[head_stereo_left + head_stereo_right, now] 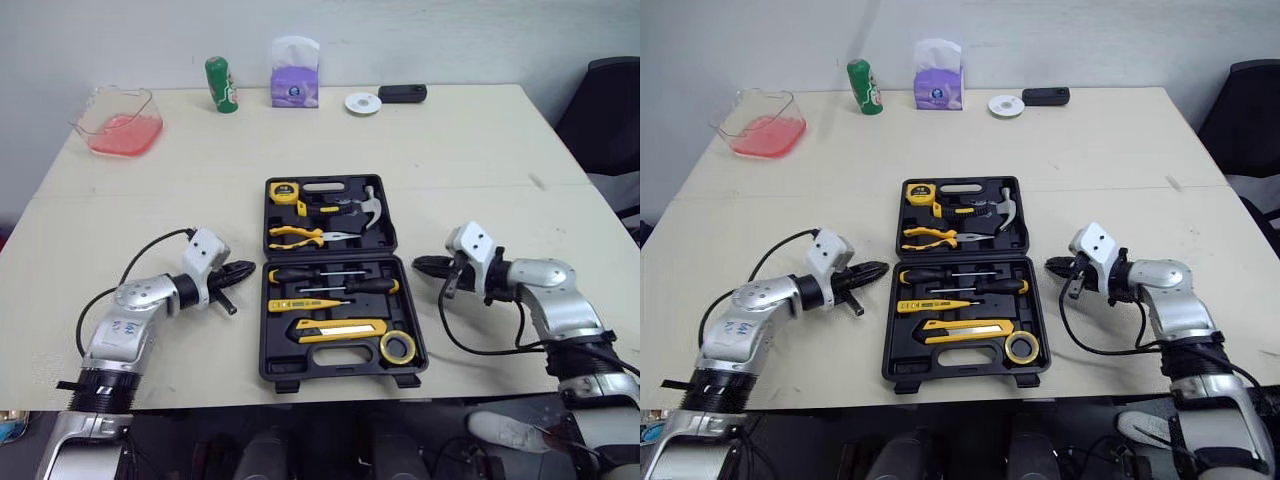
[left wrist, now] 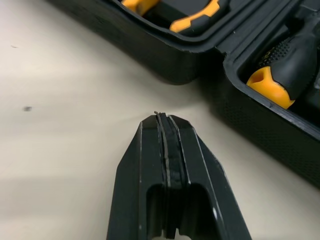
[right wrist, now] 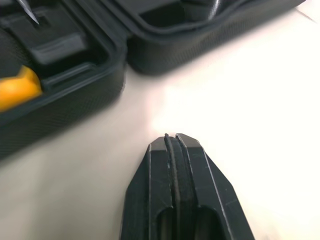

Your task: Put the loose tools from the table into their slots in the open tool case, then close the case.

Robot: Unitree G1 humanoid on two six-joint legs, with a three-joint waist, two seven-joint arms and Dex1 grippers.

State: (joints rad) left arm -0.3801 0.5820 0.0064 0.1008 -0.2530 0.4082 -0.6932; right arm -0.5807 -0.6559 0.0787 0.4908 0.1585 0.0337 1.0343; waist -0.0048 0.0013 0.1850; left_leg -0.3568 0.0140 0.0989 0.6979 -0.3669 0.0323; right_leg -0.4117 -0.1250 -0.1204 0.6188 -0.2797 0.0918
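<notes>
The black tool case (image 1: 335, 365) lies open in the middle of the table. Its far half holds a tape measure (image 1: 284, 191), pliers (image 1: 297, 237) and a hammer (image 1: 366, 208). Its near half holds screwdrivers (image 1: 325, 281), a yellow utility knife (image 1: 338, 328) and a roll of yellow tape (image 1: 398, 347). My left gripper (image 1: 244, 270) rests shut on the table just left of the case's hinge line. My right gripper (image 1: 420, 265) lies shut just right of the case at the same height. Both wrist views show the pressed-together fingertips (image 2: 165, 122) pointing at the case wall (image 3: 65, 105).
At the table's far edge stand a clear container with pink contents (image 1: 117, 121), a green can (image 1: 221, 84), a purple tissue pack (image 1: 295, 74), a white disc (image 1: 362, 102) and a small black device (image 1: 402, 93). A black chair (image 1: 605, 110) is at the right.
</notes>
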